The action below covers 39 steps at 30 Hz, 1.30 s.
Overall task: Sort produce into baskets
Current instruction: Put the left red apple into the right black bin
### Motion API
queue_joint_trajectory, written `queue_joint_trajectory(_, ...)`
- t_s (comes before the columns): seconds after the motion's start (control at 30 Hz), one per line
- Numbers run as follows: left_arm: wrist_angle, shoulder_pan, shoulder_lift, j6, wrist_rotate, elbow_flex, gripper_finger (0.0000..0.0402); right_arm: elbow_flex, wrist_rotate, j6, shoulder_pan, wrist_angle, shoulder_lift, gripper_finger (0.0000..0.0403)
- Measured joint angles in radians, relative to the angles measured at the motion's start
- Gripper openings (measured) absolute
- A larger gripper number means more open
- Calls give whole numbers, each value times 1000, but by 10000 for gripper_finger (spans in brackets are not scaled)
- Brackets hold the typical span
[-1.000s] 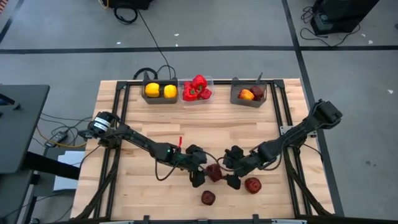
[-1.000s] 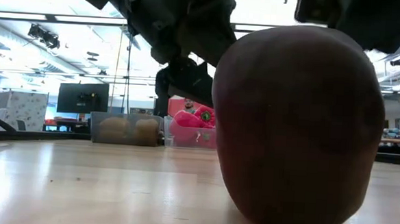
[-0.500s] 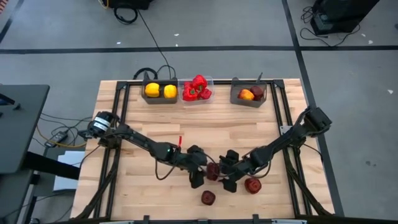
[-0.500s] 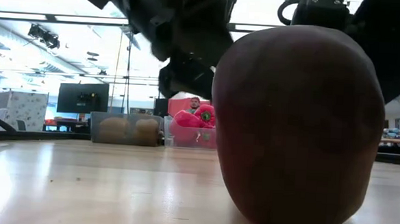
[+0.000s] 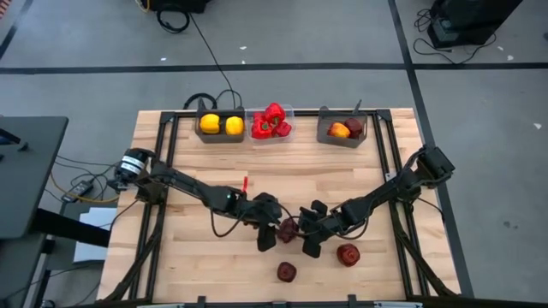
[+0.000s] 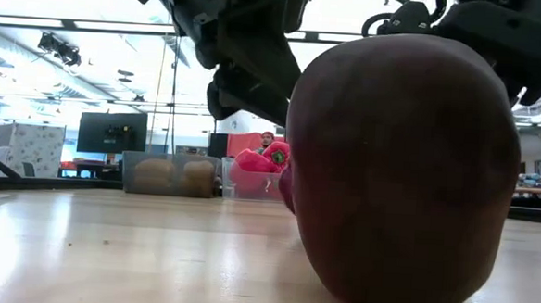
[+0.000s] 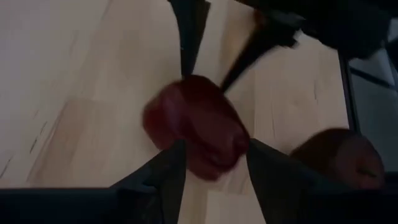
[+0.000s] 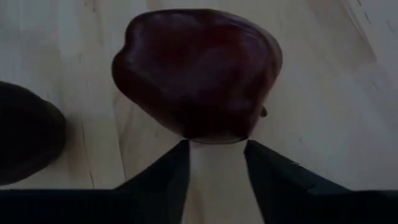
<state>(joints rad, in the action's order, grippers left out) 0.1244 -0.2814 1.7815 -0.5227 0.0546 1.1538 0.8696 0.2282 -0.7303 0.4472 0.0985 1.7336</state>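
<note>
Left gripper (image 5: 272,224) and right gripper (image 5: 308,231), the left holding and the right closing, flank one apple (image 5: 288,229) over the tabletop (image 5: 205,265), at its 9 and 3 o'clock, apparently contending for one pickup.

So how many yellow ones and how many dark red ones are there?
Yellow peppers: 2, both in the left grey bin.
Orange-yellow piece: 1, in the right grey bin.
Dark red fruits: 4, with two on the table, one in the left gripper and one in the right grey bin.
Total: 7.
</note>
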Motion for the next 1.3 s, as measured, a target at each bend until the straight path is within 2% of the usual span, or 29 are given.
queue_joint_trajectory(0.13,59,13,-12,25,-28,1,168,0,-37,-35,-12,11,0,119)
queue_joint_trajectory(0.27,113,16,-4,25,-71,0,167,0,-59,31,-13,27,-7,120)
queue_joint_trajectory(0.33,127,13,-2,27,-80,0,167,4,-93,121,-12,64,-21,135)
queue_joint_trajectory(0.5,59,13,31,50,-82,0,167,107,-100,375,-9,335,-28,202)
queue_joint_trajectory(0.6,35,14,65,76,-118,0,167,151,-68,531,-3,369,-28,259)
queue_joint_trajectory(0.8,-133,13,126,81,-163,0,167,179,17,803,3,324,-27,383)
queue_joint_trajectory(0.87,-178,14,135,105,-156,-1,167,179,37,833,3,313,-20,393)
queue_joint_trajectory(1.03,-239,30,144,128,-136,0,167,179,38,922,3,321,-12,380)
queue_joint_trajectory(1.3,-238,76,146,175,-133,0,167,178,-28,1033,-10,321,-11,398)
